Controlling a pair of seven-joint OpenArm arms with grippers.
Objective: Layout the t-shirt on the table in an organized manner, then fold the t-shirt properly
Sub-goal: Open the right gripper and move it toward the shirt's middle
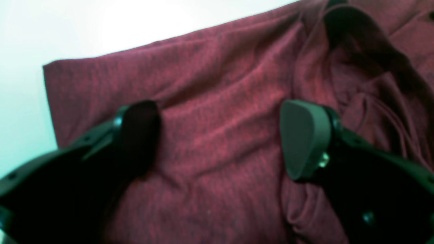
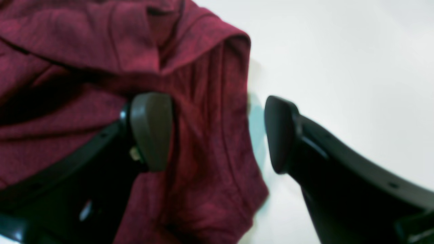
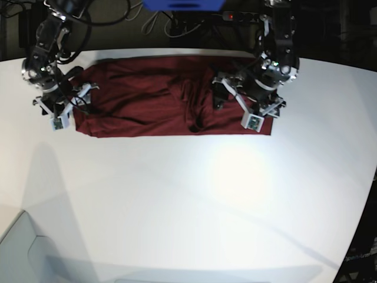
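The maroon t-shirt (image 3: pixel 141 100) lies as a long wrinkled band along the far side of the white table (image 3: pixel 188 194), bunched into folds near its middle. My left gripper (image 1: pixel 220 139) is open, low over the shirt (image 1: pixel 220 84) near its end, with cloth between the two fingers. In the base view it (image 3: pixel 232 94) is at the shirt's right part. My right gripper (image 2: pixel 215 132) is open and straddles the shirt's (image 2: pixel 67 34) side edge, one finger over cloth and the other over bare table (image 2: pixel 339 51). In the base view it (image 3: pixel 68 103) is at the shirt's left end.
A blue object (image 3: pixel 182 5) and cables sit behind the table's far edge. The table's edge curves down the right side (image 3: pixel 368 194). A pale grey surface (image 3: pixel 23 247) shows at the lower left corner. White table (image 1: pixel 67 27) lies beyond the shirt's corner.
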